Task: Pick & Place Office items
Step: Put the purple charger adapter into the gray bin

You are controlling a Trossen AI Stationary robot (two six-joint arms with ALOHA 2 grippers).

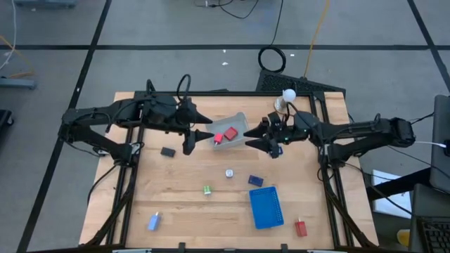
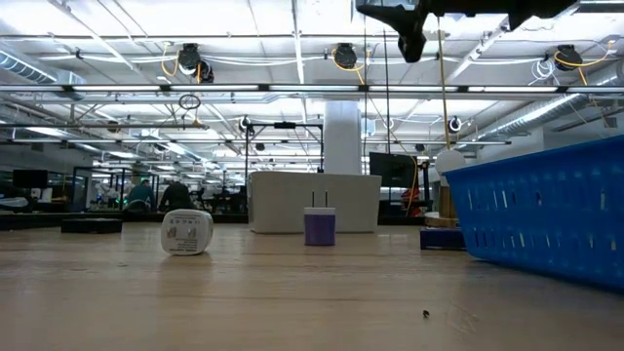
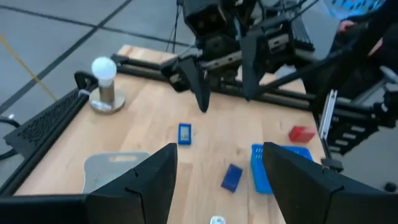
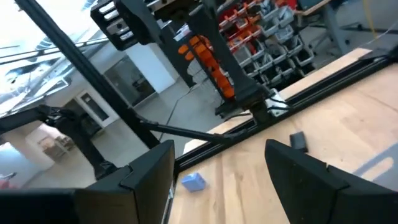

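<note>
A pale translucent bin [image 1: 238, 125] stands on the wooden worktop [image 1: 183, 204] near its far middle. A flat bright-blue tray [image 1: 266, 207] lies toward the near right. At the far right edge, a white ball on a small round stand [image 1: 287, 100] is upright. A black coiled cable [image 1: 271, 59] lies on the grey floor behind.

Nothing can be read for certain. The white round block [image 2: 186, 232] on the table carries small dark print, perhaps a rating label, too small to make out.
</note>
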